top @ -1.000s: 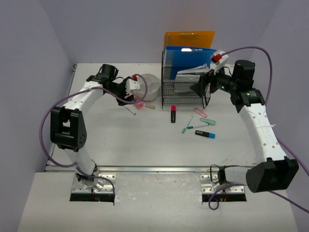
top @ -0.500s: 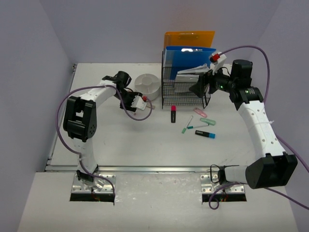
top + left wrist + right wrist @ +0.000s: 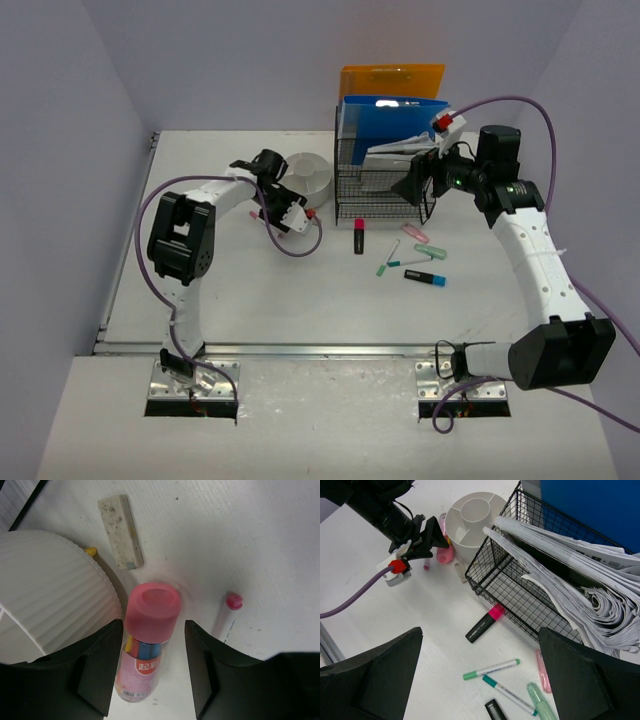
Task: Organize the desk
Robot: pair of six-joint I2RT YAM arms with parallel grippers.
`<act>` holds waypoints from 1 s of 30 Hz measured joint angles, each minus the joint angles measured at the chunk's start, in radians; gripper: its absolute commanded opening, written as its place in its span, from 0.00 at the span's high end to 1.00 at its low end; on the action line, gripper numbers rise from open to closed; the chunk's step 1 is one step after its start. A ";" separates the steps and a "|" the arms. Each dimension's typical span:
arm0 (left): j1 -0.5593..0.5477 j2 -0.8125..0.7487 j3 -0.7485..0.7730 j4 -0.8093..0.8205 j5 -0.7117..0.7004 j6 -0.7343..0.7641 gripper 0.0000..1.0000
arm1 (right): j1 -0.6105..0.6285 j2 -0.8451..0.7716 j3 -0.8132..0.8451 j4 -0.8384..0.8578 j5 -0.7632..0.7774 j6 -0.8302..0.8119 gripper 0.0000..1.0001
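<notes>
The desk [image 3: 250, 300] is a large, flat white rectangle filling the floor of the enclosure. A silver metal rail [image 3: 320, 350] runs along its near edge, and pale lavender walls [image 3: 60, 150] stand on the other three sides. Its top is matte and lightly scuffed, with a few dark specks seen up close.

Toward the far edge, just left of the middle, sits a round white ribbed organiser [image 3: 305, 175]. A pink-capped clear bottle [image 3: 150, 610] lies on the surface right beside it, coloured sticks showing through its body. The left gripper [image 3: 153, 625] straddles this bottle with a finger close along each side. The jaws are partly apart, and I cannot tell whether they press on it. A speckled white eraser [image 3: 120, 530] lies just beyond the cap, and a pink-capped pen [image 3: 230, 607] lies to the other side, apart from the bottle.

A black wire basket [image 3: 520, 595] stuffed with curled papers [image 3: 580, 580] stands at the far edge, right of the organiser (blue [image 3: 390, 115] and orange [image 3: 390, 78] folders rise behind it). The right gripper [image 3: 480, 632] hovers by the basket's right side with fingers spread wide and nothing between them.

In front of the basket lie a black highlighter with a pink cap [image 3: 358, 236], several green and pink pens [image 3: 420, 250] and a black-and-blue marker [image 3: 425, 277].
</notes>
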 measured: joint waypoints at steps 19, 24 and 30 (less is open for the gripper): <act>-0.022 0.046 -0.021 0.071 -0.112 0.087 0.64 | -0.005 0.020 -0.002 -0.004 -0.008 -0.007 0.01; -0.034 0.019 -0.076 0.130 -0.149 0.097 0.86 | -0.005 0.020 -0.002 -0.005 -0.015 -0.007 0.01; -0.045 -0.010 -0.112 0.134 -0.152 0.096 1.00 | -0.005 0.020 -0.002 -0.005 -0.022 -0.007 0.01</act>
